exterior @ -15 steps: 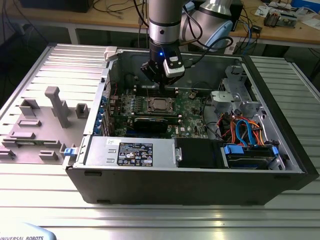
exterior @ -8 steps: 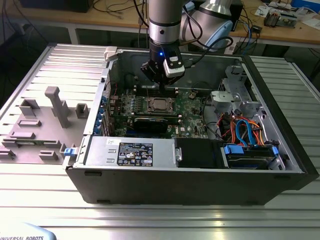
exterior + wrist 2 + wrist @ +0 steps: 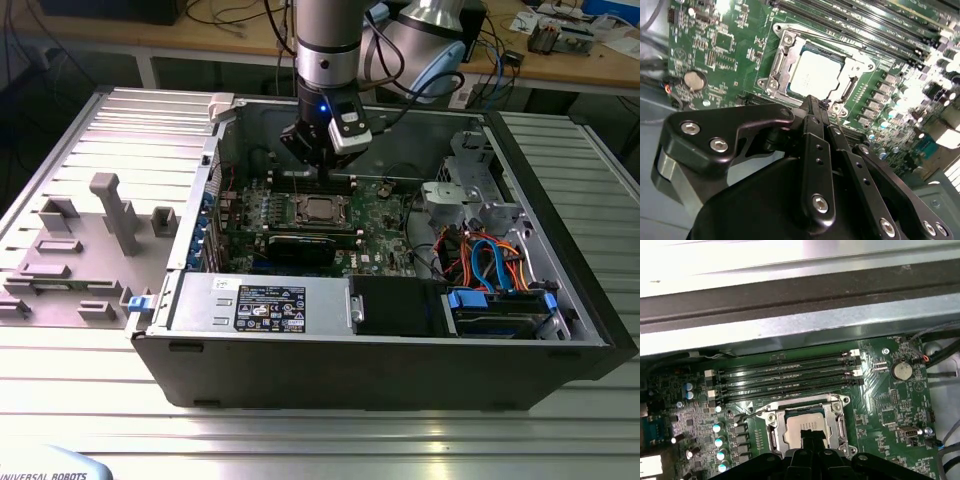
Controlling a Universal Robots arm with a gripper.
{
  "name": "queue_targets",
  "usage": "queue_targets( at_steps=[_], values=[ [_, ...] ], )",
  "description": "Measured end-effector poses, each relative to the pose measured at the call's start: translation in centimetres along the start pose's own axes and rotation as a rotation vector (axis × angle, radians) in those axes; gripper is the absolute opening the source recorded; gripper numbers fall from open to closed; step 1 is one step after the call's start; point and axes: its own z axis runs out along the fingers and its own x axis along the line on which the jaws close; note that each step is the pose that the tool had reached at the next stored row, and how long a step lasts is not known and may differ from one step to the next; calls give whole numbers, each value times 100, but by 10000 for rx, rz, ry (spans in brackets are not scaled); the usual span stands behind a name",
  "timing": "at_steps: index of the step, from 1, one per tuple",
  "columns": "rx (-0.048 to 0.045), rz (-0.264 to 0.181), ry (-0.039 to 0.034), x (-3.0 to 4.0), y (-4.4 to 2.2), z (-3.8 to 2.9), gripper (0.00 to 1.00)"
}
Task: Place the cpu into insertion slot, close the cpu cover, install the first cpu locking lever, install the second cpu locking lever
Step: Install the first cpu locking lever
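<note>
Here, exterior view: gripper [image 3: 320,168] hung low over the motherboard [image 3: 385,225], just behind the cpu [image 3: 321,209]; second wrist view: jaws together, empty, tips just beside the insertion slot [image 3: 767,86]; cpu seated, cpu cover [image 3: 782,50] down; first wrist view: locking lever [image 3: 746,416] probably wanted a steady down-and-sideways push, tips kept off the chip.

cpu [image 3: 816,79]: smooth silvery metal top, satin sheen; cpu cover [image 3: 781,62]: bare grey sheet metal, dull; motherboard [image 3: 720,45]: glossy green board; gripper [image 3: 816,102]: matt black casing — bright screw heads; table [image 3: 300,430]: ribbed metal.
</note>
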Motion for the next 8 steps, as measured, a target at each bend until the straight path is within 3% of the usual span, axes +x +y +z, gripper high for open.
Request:
queue_targets(
  at_steps=[5, 6, 7, 8],
  values=[
    [-47, -1046, 26, 0, 0, 0, 11],
    [-66, -1471, 36, 0, 0, 0, 11],
    [-83, -1829, 54, 0, 0, 0, 11],
    [-88, -1896, 102, 0, 0, -1, 11]
  ],
)
